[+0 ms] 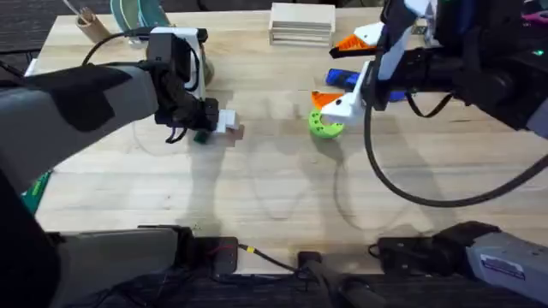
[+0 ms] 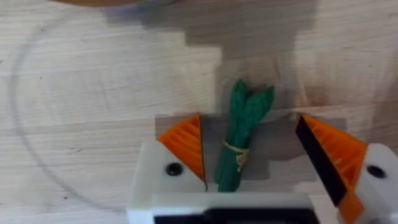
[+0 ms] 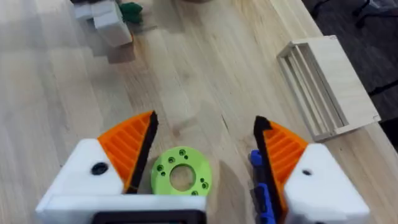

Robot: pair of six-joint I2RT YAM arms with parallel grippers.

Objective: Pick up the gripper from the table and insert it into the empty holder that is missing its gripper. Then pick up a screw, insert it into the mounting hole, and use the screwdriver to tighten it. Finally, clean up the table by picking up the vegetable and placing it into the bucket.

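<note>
The vegetable (image 2: 243,138) is judged light, soft and a bit squashy, so a gentle pinch across the mid-stalk near the tie band is advised rather than at the flared leafy end. It is seen as a slender green stalk with a thin band and darker split top, lying flat on the table (image 2: 93,124) between the spread pads of the left gripper (image 2: 261,158), not yet clamped. The right gripper (image 3: 205,152) is held apart too, over a green disc (image 3: 181,175), nothing gripped.
</note>
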